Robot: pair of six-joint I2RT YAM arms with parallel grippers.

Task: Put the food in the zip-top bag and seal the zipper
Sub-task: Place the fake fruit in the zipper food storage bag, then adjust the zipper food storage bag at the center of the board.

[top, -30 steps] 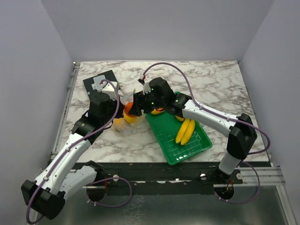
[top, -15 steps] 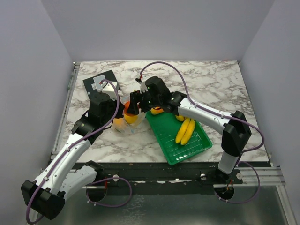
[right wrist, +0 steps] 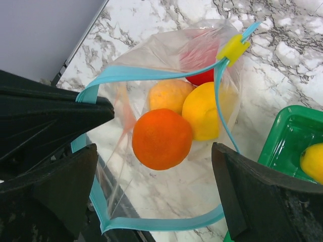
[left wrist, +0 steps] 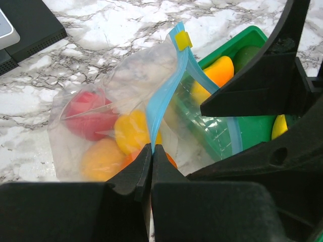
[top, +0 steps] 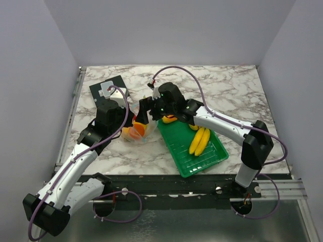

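Though a white label sits on the dark box [top: 108, 89] at 11 o'clock of the bag [top: 137, 133], it is too small for us to read from above. The left arm reaches up from 7 o'clock, and the left gripper [top: 130, 123] meets the bag's 9 o'clock side. The right arm folds back from 4 o'clock, elbow raised, bringing the right gripper [top: 143, 116] over the bag's 1 o'clock edge. The bag lies on the marble table [top: 227, 85], just beside the green tray [top: 184, 151] that holds the bananas [top: 200, 141].

From the left wrist we see the left gripper [left wrist: 152, 147] pressed together on the blue zipper [left wrist: 160, 101], whose yellow slider [left wrist: 183, 40] sits at the far end. An apple [left wrist: 88, 115] and a yellow piece [left wrist: 132, 132] show through the plastic.

From the right wrist we see the right gripper [right wrist: 155, 151] spread wide and holding nothing, with the bag's open mouth beneath it. An orange [right wrist: 162, 138] lies inside at the centre, with the yellow piece at 2 o'clock of it and the apple at 1 o'clock. The left gripper pinches the zipper at 10 o'clock.
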